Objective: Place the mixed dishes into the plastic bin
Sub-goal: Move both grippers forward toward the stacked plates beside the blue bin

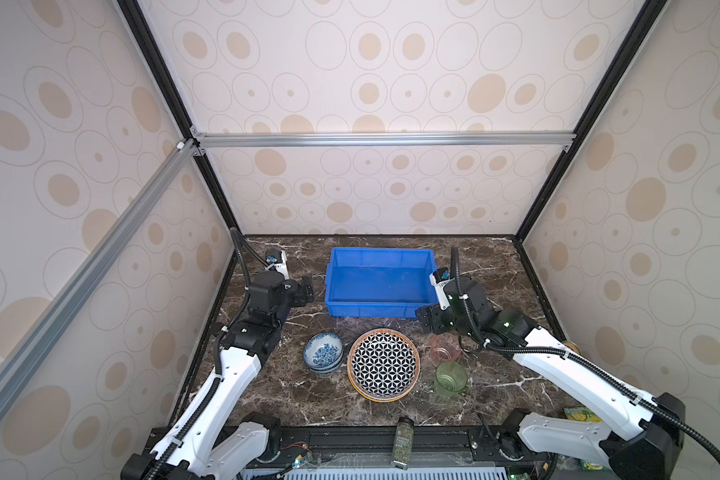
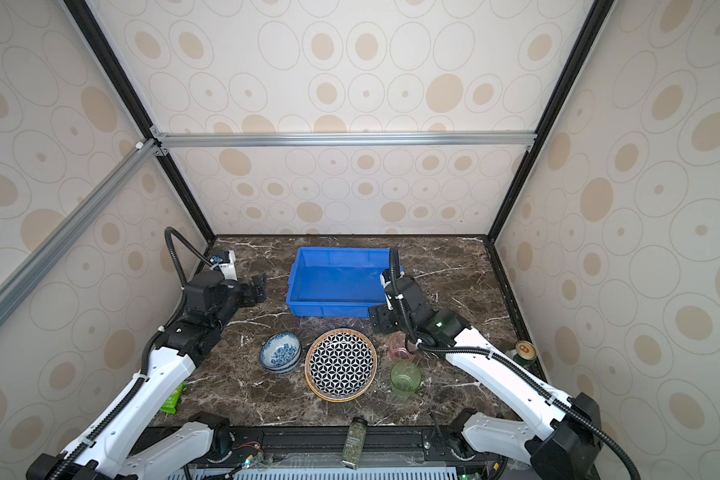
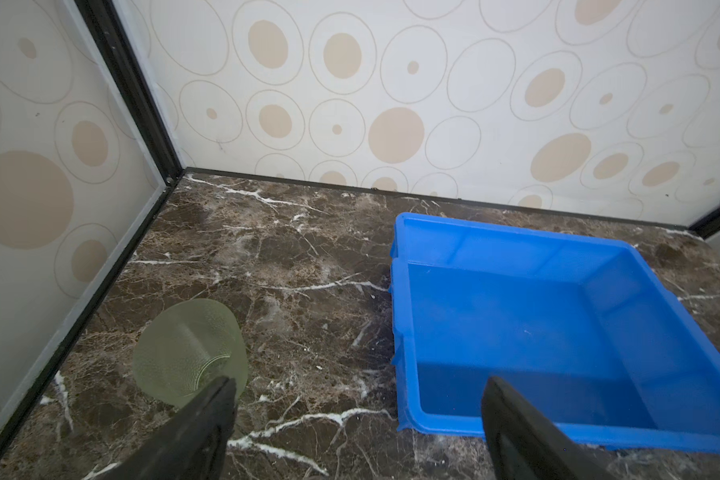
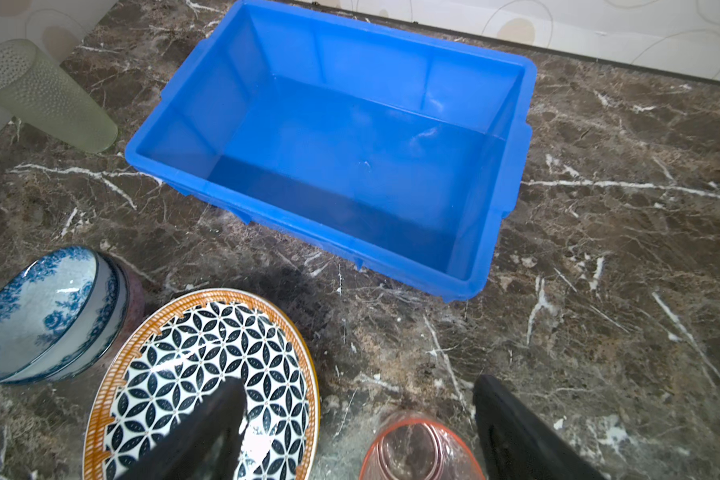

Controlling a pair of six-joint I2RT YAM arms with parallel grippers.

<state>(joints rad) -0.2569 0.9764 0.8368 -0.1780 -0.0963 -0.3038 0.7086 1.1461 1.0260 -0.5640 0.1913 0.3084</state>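
The pink cup [image 4: 420,449] sits on the desk at the blue bin's [image 4: 371,58] five o'clock, just below the released right claw [image 4: 357,383]. The left claw [image 3: 358,380] is also released and empty. The cup is probably light, slick and brittle, so pinch its rim wall.

Both top views look down from high above the near edge of the marble tabletop [image 1: 292,399] toward the back wall, sharing almost the whole scene, the blue bin [image 1: 371,309] [image 2: 329,309] shifted sideways. The left wrist camera sits low, looking past the left gripper [image 3: 356,384] into a back corner, the blue bin [image 3: 516,245] at frame right. The right wrist camera hangs close, looking past the right gripper [image 4: 354,382] onto the blue bin [image 4: 350,54]. Both wrist views catch a frosted green cup [image 3: 188,349] [image 4: 38,91].
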